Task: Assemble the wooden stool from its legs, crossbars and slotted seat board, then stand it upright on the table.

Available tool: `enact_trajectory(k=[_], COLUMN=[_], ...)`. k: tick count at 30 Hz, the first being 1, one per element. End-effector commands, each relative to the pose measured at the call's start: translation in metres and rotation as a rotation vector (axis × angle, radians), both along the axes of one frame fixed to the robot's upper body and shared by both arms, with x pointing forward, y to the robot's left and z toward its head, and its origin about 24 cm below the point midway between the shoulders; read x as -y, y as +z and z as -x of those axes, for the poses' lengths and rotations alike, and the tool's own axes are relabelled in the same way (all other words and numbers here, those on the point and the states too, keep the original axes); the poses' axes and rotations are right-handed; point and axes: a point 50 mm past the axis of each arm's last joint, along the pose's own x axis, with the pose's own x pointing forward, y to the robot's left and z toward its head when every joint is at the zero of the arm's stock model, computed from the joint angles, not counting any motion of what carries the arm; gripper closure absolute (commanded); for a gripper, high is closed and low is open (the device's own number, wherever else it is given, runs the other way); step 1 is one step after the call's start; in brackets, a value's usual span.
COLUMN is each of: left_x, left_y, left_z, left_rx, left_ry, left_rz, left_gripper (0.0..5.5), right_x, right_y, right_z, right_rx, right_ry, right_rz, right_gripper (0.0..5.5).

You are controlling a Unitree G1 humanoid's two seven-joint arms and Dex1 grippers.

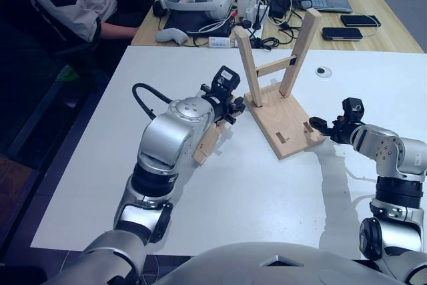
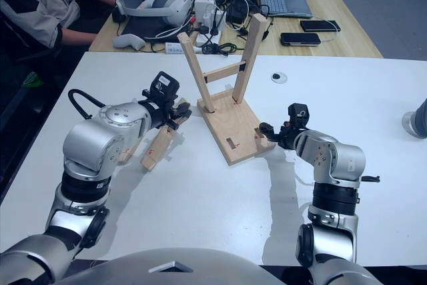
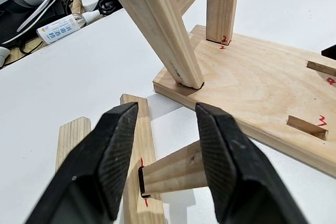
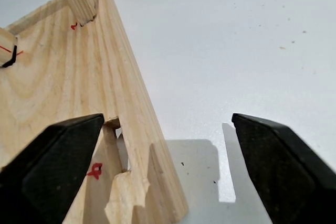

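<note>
The left arm (image 1: 175, 131) bends at the elbow and stretches forward toward one o'clock, forearm low and nearly level; the left gripper (image 3: 165, 111) holds its fingers (image 3: 118, 156) apart; the right arm (image 1: 393, 155) folds inward, wrist aimed toward ten o'clock; the right gripper (image 4: 168, 121) gapes wide, its fingers (image 4: 58, 156) far apart.

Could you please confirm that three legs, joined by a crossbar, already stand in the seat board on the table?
Not quite: only two legs, joined by a crossbar, stand in the seat board on the table, as the left eye view shows.
</note>
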Motion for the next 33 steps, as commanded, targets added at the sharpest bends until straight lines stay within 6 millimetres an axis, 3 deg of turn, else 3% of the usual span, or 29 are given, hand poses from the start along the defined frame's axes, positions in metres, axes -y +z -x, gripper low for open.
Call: enact_trajectory(k=[1, 11, 15, 18, 21, 26, 32, 33], left_x=[-0.004, -0.01, -0.01, -0.012, -0.012, 0.002, 0.01, 0.011], left_y=[-0.012, -0.023, -0.02, -0.017, -0.011, -0.006, -0.021, -0.022], left_z=[0.0, -0.002, -0.004, -0.007, -0.018, -0.054, -0.072, -0.074], left_rx=[-0.025, -0.054, -0.051, -0.043, -0.022, -0.048, -0.166, -0.171], left_ry=[0.027, 0.042, 0.029, 0.029, 0.027, -0.06, -0.215, -0.224], left_rz=[-0.011, -0.024, -0.026, -0.03, -0.044, -0.133, -0.19, -0.193], left_gripper=[3.5, 3.5, 3.5, 3.5, 3.5, 3.5, 3.5, 3.29], right_x=[0.006, 0.003, -0.022, -0.045, -0.064, -0.086, -0.089, -0.088], right_y=[0.003, 0.008, 0.017, 0.04, 0.05, 0.046, 0.04, 0.039], right_z=[-0.003, -0.01, -0.02, -0.032, -0.036, -0.036, -0.032, -0.031], right_rx=[0.011, 0.043, 0.11, 0.27, 0.351, 0.375, 0.381, 0.38], right_ry=[-0.014, -0.012, 0.024, 0.05, 0.048, 0.09, 0.099, 0.095], right_rz=[0.017, 0.014, -0.018, -0.033, -0.068, -0.044, -0.011, -0.009], right_gripper=[0.96, 0.96, 0.96, 0.96, 0.96, 0.96, 0.96, 0.96])
